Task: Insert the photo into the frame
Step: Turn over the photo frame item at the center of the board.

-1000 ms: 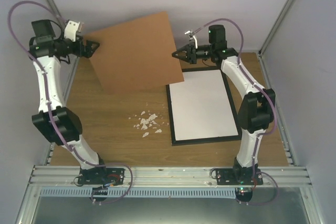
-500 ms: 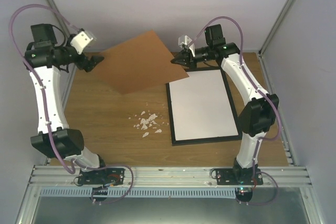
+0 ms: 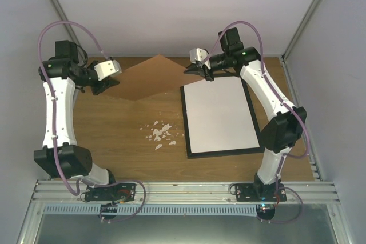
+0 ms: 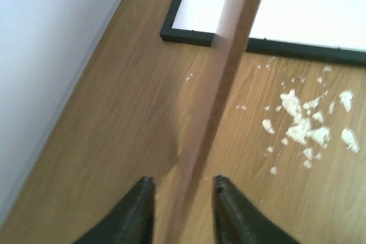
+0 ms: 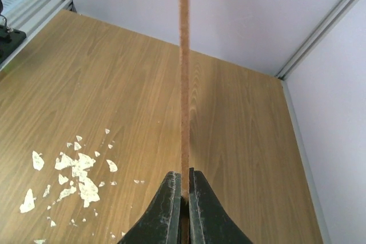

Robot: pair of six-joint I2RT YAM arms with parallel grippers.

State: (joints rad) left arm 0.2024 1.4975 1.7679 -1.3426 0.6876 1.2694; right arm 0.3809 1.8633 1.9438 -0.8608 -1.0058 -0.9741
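A thin brown backing board [image 3: 151, 75] is held high over the back of the table between both arms. My right gripper [image 3: 187, 70] is shut on the board's right corner; in the right wrist view the board's edge [image 5: 183, 72] runs straight out from the shut gripper [image 5: 184, 174]. My left gripper [image 3: 104, 86] is at the board's left corner. Its jaws [image 4: 184, 180] stand apart on either side of the blurred board edge [image 4: 229, 67], with a gap on each side. The black frame [image 3: 185, 124] lies flat at right, filled by a plain white sheet [image 3: 220, 112]. The photo does not show.
Several white crumbs [image 3: 160, 132] lie scattered on the wooden table [image 3: 114, 141] left of the frame, also seen as crumbs [image 4: 303, 124] and crumbs [image 5: 74, 172]. Grey walls close in the back and sides. A metal rail [image 3: 183, 190] runs along the near edge.
The board has turned to a steeper tilt, still high over the table. My left gripper has swung in to its left corner and its jaws have narrowed around the edge.
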